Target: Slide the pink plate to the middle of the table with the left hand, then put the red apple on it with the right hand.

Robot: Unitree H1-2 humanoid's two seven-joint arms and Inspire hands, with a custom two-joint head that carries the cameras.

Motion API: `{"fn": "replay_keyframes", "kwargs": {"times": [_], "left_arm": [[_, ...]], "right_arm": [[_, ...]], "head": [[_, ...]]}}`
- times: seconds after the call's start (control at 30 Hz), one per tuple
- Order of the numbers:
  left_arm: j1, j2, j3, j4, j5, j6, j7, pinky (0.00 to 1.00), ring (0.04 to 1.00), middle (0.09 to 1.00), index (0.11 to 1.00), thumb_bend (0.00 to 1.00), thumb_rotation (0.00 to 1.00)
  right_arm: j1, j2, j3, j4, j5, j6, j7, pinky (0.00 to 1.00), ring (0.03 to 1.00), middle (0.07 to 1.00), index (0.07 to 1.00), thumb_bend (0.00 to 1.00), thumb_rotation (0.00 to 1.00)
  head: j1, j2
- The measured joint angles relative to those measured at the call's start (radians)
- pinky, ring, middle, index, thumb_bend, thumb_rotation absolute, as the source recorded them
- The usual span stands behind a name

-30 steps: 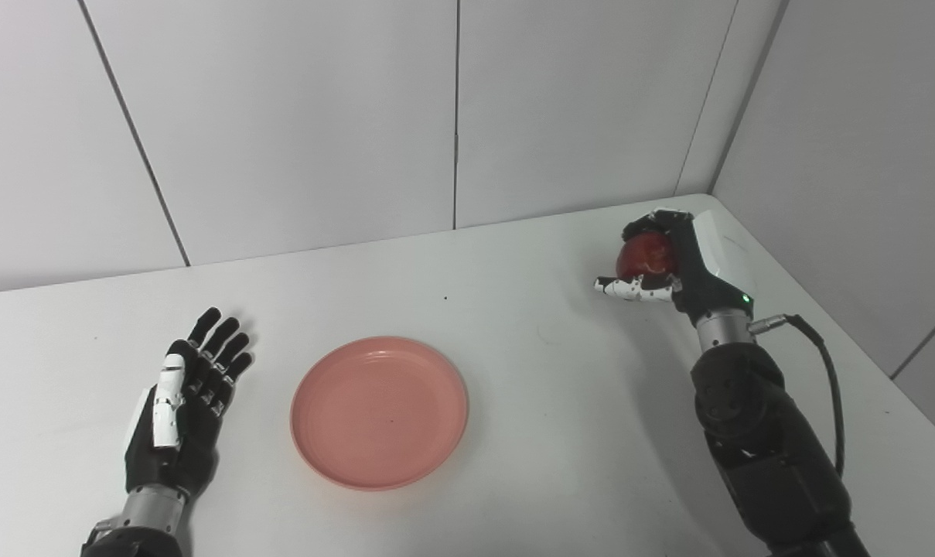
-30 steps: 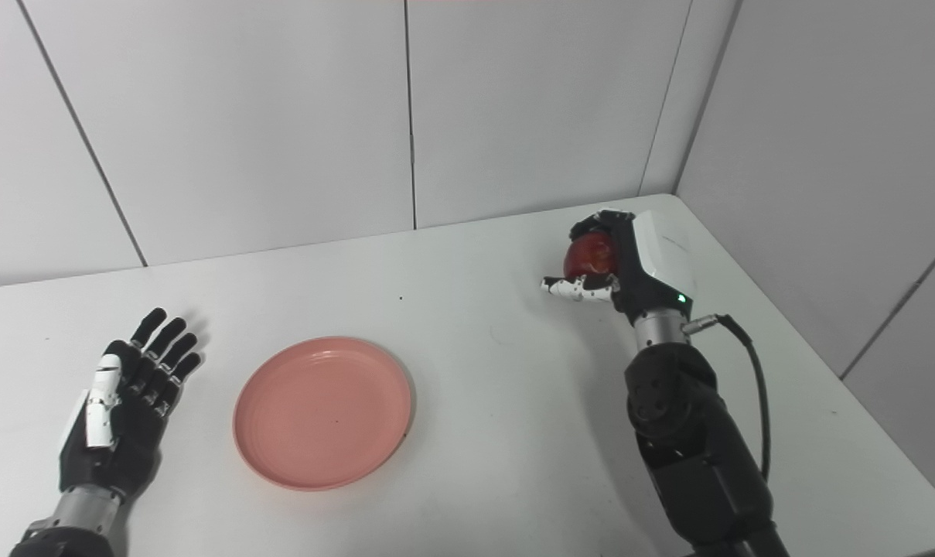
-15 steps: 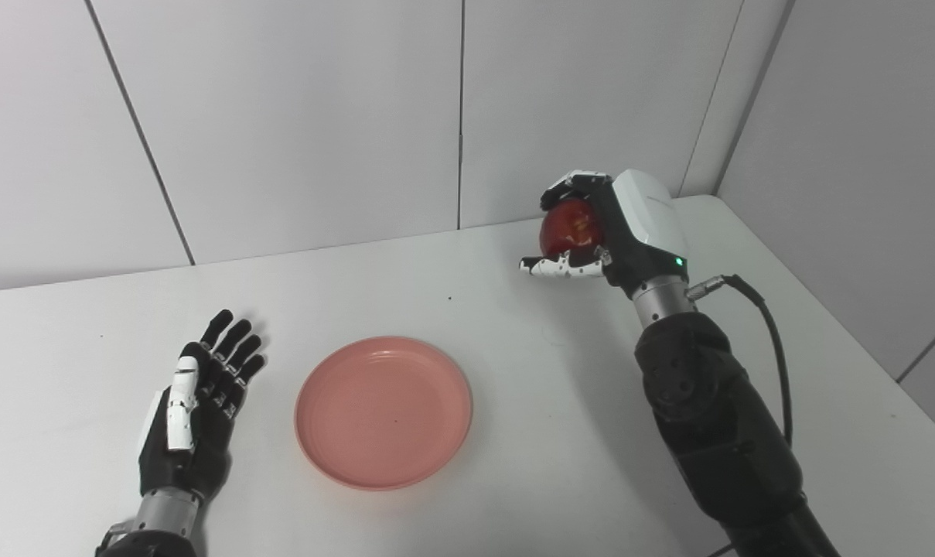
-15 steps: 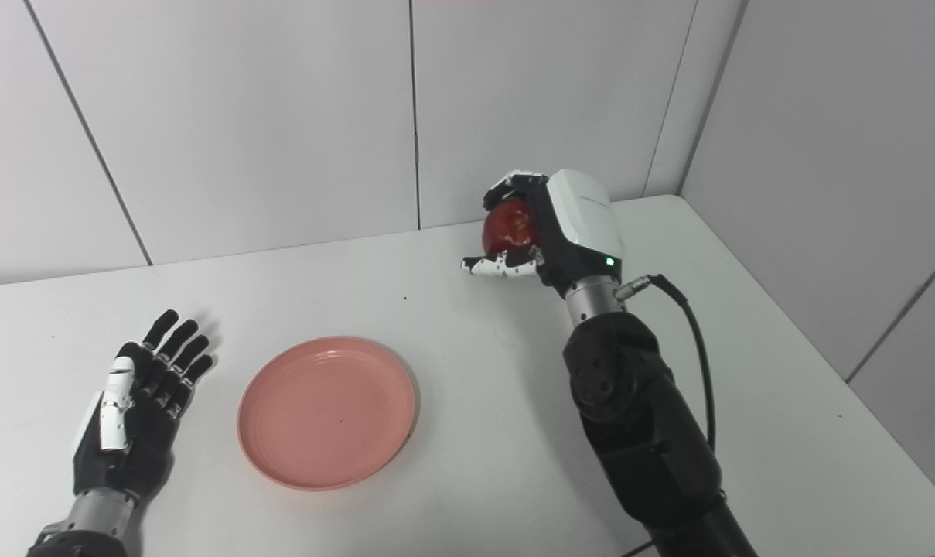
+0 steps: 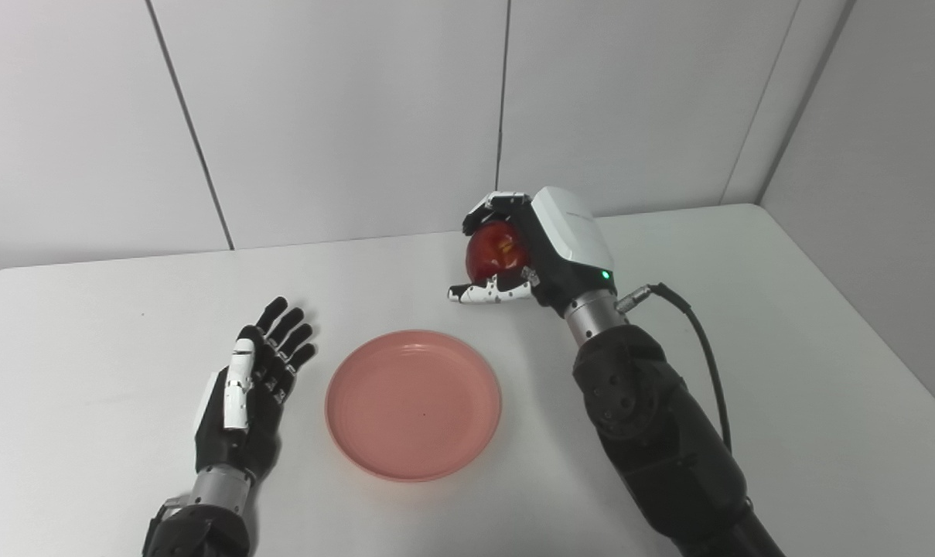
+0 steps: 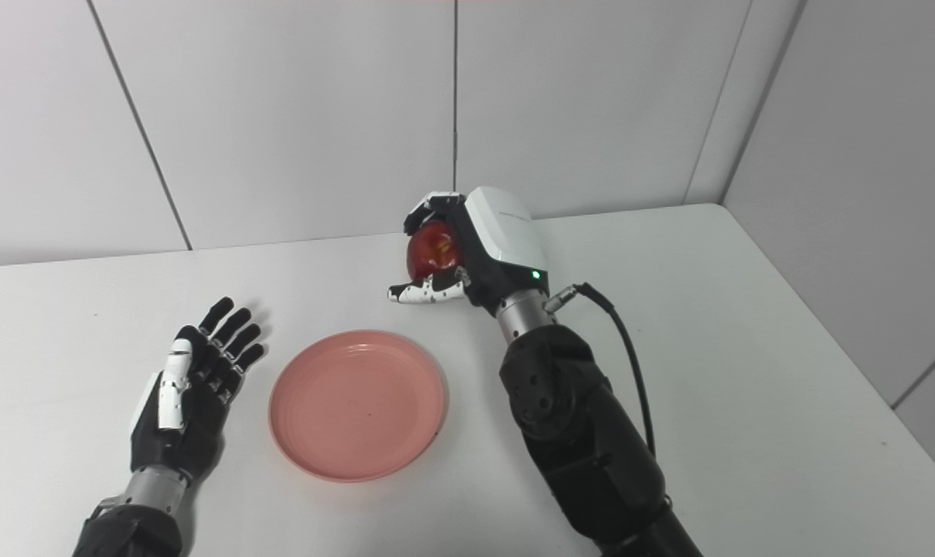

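While the left robot hand (image 5: 243,394) lies open, the right robot hand (image 5: 533,255) grips the round red apple (image 5: 492,254).

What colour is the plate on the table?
Pink, a plain salmon shade: the plate shows best in the left eye view.

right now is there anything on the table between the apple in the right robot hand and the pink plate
Nothing visible. The right robot hand holds the round red apple above the white table, behind the round pink plate, with only bare tabletop between them. The plate is empty, and the open left robot hand lies beside it, apart from it.
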Motion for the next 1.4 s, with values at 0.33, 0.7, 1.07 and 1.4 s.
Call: {"fn": "replay_keyframes", "kwargs": {"times": [0.33, 0.7, 1.07, 1.4], "left_arm": [[0.014, -0.021, -0.011, -0.034, 0.031, 0.026, 0.029, 0.89, 0.889, 0.895, 0.873, 0.36, 1.00], [0.017, -0.043, -0.020, -0.045, 0.057, 0.034, 0.051, 0.89, 0.895, 0.902, 0.882, 0.37, 1.00], [0.019, -0.052, -0.035, -0.048, 0.082, 0.034, 0.072, 0.88, 0.898, 0.903, 0.882, 0.37, 1.00], [0.019, -0.063, -0.041, -0.049, 0.100, 0.032, 0.085, 0.88, 0.894, 0.897, 0.876, 0.37, 1.00]], "right_arm": [[0.003, 0.035, 0.071, 0.002, -0.011, -0.004, 0.028, 0.28, 0.351, 0.430, 0.522, 0.53, 0.00], [0.018, 0.066, 0.095, 0.002, -0.004, -0.048, 0.039, 0.25, 0.318, 0.421, 0.527, 0.52, 0.00], [0.079, 0.079, 0.107, 0.068, 0.007, -0.107, 0.024, 0.21, 0.289, 0.474, 0.486, 0.53, 0.00], [0.108, 0.079, 0.117, 0.111, 0.010, -0.154, 0.001, 0.21, 0.291, 0.437, 0.510, 0.53, 0.00]], "head": [[0.086, 0.026], [0.157, 0.034], [0.204, 0.045], [0.221, 0.051]]}}
